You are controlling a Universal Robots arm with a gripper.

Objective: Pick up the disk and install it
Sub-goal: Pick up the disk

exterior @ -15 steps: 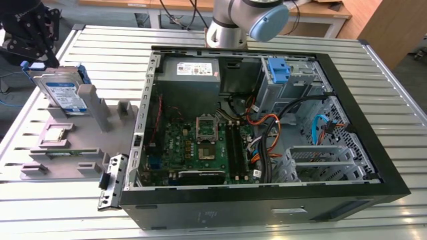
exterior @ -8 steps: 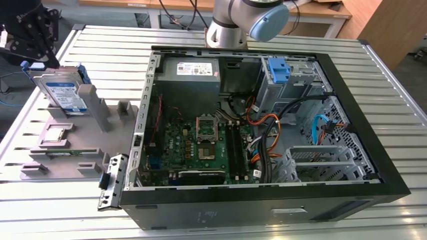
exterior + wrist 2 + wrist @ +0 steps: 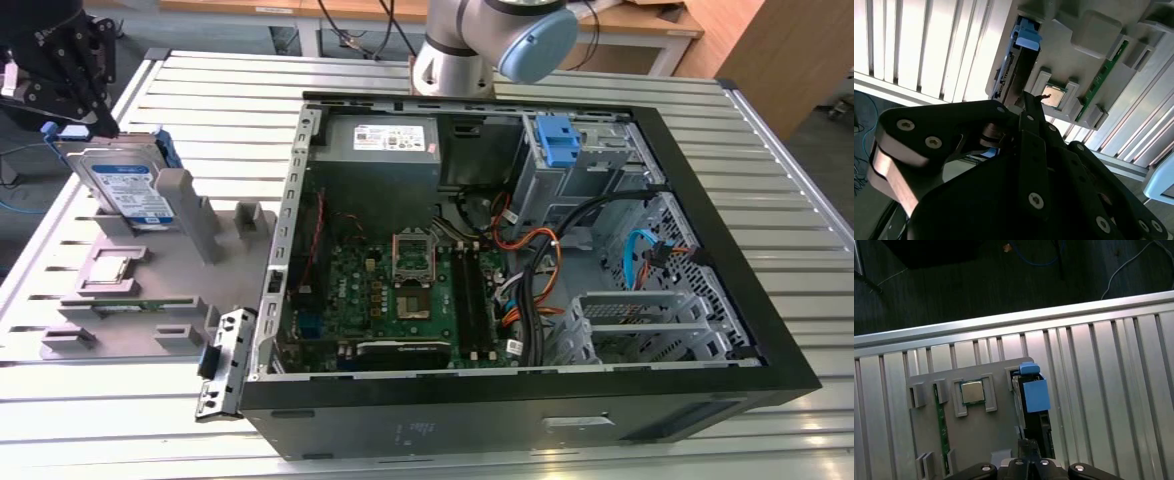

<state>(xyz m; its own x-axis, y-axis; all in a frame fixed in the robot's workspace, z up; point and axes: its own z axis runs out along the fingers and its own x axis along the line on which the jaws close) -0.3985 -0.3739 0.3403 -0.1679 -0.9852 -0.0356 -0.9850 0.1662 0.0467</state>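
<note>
**Exterior view.** The disk (image 3: 127,190) stands on edge in a slot of the grey holder (image 3: 200,235). The holder sits on the table at this view's left, right beside the open case (image 3: 747,340). The gripper (image 3: 70,115) hangs just above the disk's top edge. I cannot tell how far open it is, and I see nothing in its hold. Inside the case, 1 blue bracket (image 3: 561,140) sits at the far bay.

**Second wrist view.** The gripper (image 3: 1029,107) is a black mass in the foreground, and its own body hides its opening. Beyond it the disk (image 3: 1013,70) is seen edge-on, seated in the holder (image 3: 1089,35). The chip (image 3: 1056,95) lies in the pocket just beside it.

**First wrist view.** The disk (image 3: 1033,395) sits in its slot with the blue end of its carrier toward the camera. The gripper (image 3: 1027,452) is close over it, and the chip (image 3: 973,391) lies beside it on the holder (image 3: 979,440).

**Progress.** As I judge it, the task is at its start. The gripper is lined up over the disk, but the disk looks fully seated in the holder. Neither of the 2 steps, pick-up or install, is done.
</note>
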